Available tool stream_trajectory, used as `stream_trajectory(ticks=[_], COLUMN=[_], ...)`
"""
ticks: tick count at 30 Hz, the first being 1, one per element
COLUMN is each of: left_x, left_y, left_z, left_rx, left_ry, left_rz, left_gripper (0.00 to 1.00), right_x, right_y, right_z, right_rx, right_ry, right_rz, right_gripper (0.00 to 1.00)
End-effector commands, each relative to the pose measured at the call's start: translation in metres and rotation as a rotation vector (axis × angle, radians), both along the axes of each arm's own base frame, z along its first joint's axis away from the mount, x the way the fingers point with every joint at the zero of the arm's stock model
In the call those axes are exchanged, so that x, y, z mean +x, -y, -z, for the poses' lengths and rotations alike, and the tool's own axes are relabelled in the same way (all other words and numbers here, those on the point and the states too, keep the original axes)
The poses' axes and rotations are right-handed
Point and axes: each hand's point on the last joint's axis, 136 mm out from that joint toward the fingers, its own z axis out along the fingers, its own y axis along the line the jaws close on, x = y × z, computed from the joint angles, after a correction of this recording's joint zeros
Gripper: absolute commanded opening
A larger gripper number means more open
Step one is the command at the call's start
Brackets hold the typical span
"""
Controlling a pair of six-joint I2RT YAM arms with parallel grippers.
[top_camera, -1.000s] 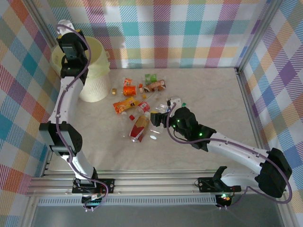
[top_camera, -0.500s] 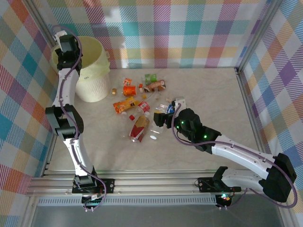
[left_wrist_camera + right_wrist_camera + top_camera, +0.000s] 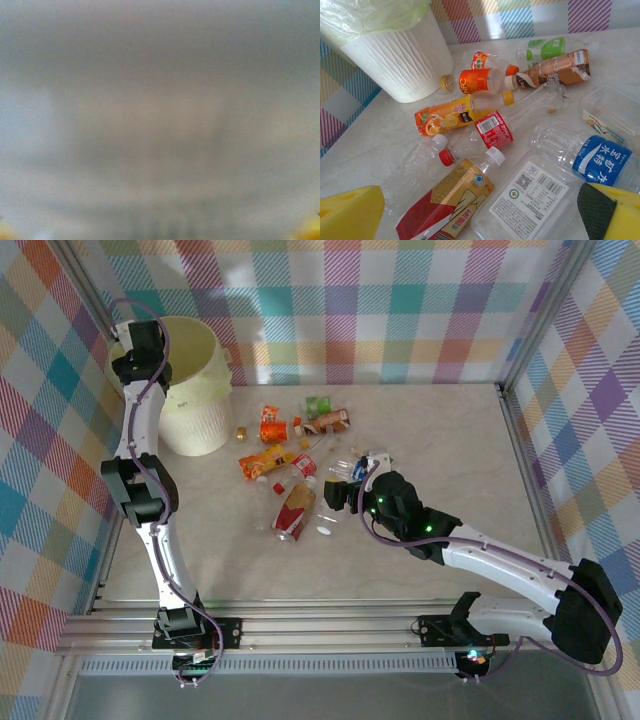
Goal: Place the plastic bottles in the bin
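The left hand (image 3: pixel 140 340) has swung to the left rim of the bin (image 3: pixel 200 428), grip unreadable. The right hand (image 3: pixel 343 494), open and empty, still hovers over the plastic bottles (image 3: pixel 288 468) right of the bin, so another pick looks due.

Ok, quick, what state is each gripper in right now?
Left gripper: cannot tell, blurred wrist view, at the pale-yellow round plastic bin rim.
Right gripper: open, empty, above the crushed clear plastic bottles.

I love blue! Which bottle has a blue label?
The clear bottle on the pile's right side; only its label is blue, with white writing. Others are red, orange, green.
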Motion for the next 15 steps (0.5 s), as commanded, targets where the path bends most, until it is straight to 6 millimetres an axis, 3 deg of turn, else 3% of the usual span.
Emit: stream_trajectory(ticks=[1,7,15], left_x=[-0.008,-0.007,-0.003], left_y=[-0.009,-0.003,0.016], left_z=[-0.006,-0.011,-0.039], left_rx=[0.026,0.011,-0.003], left_ry=[-0.010,0.005,0.060], left_rz=[-0.061,-0.051,0.008], left_gripper=[0.71,0.79,0.87], right_x=[0.000,-0.002,-0.003], right_y=[0.001,0.003,0.007], right_z=[0.001,0.003,0.007], right_rx=[0.012,0.004,-0.003], right_ry=[-0.009,-0.019,-0.025], right_rz=[0.020,0.020,0.033], right_gripper=[1.00,1.00,1.00])
